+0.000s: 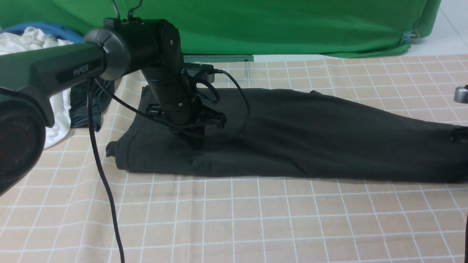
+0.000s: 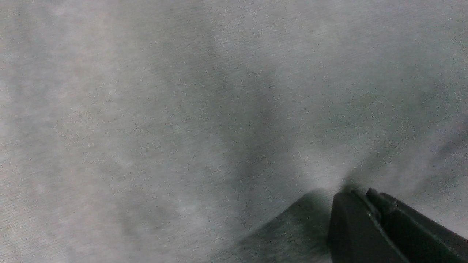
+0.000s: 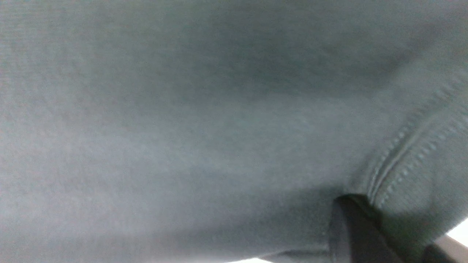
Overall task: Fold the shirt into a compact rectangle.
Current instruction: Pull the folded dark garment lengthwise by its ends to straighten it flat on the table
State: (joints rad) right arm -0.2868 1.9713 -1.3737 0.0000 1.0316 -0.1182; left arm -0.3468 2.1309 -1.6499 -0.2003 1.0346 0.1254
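The black shirt (image 1: 310,135) lies as a long folded band across the checked tablecloth, from the left side to the right edge of the front view. My left gripper (image 1: 197,143) points down onto its left part. In the left wrist view the jaws (image 2: 360,195) are closed together at the cloth (image 2: 182,109), and creases run in toward the tips. My right gripper (image 1: 460,136) barely shows at the shirt's right end. In the right wrist view the right gripper (image 3: 395,233) has the stitched hem (image 3: 402,164) bunched between its dark fingers (image 3: 347,230).
A heap of white, blue and dark garments (image 1: 33,40) sits at the far left behind my left arm. A green backdrop (image 1: 292,25) closes off the back. The left arm's black cable (image 1: 106,182) hangs down over the tablecloth (image 1: 237,219).
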